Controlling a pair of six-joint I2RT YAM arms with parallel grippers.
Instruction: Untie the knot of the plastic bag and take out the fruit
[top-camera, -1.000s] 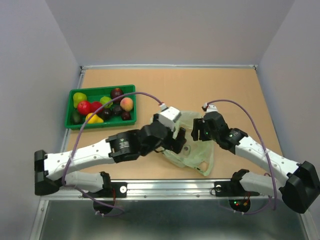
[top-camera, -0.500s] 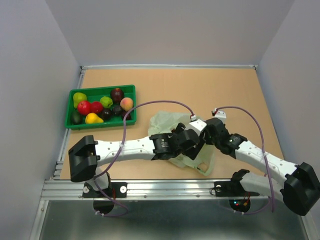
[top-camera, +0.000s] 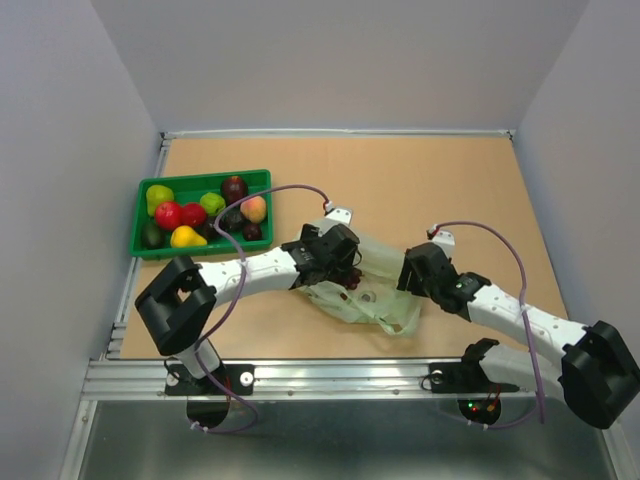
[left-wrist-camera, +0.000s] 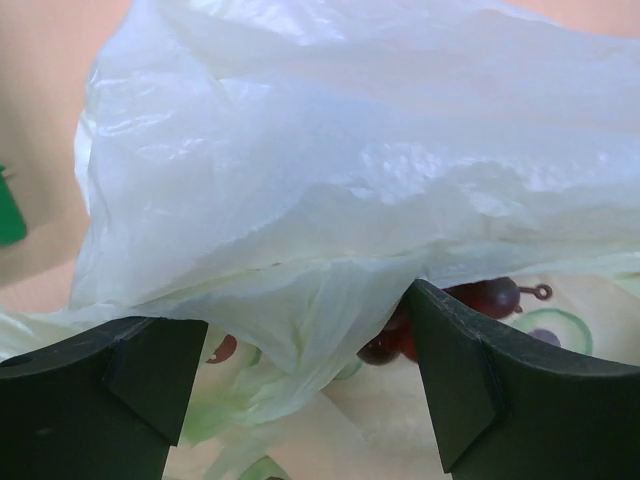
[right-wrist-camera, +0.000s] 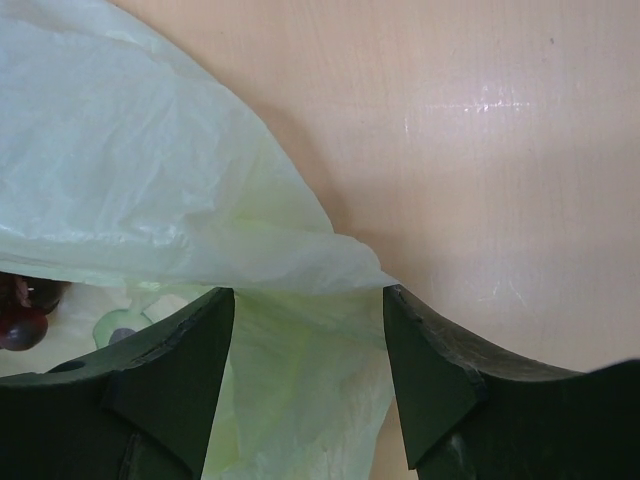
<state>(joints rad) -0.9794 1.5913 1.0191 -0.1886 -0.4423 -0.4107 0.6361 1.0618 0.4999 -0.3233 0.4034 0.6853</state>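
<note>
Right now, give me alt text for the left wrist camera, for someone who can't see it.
A crinkly pale green plastic bag fills the frame, its film sagging between the two dark, spread fingers of the left gripper. Dark purple grapes show under the bag's edge by the right-hand finger.

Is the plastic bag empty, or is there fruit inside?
Not empty: dark purple grapes lie between the plastic bag's layers in the left wrist view. Other fruit inside: cannot tell.

No legible text; plastic bag (left-wrist-camera: 330, 150) carries only printed fruit motifs.
</note>
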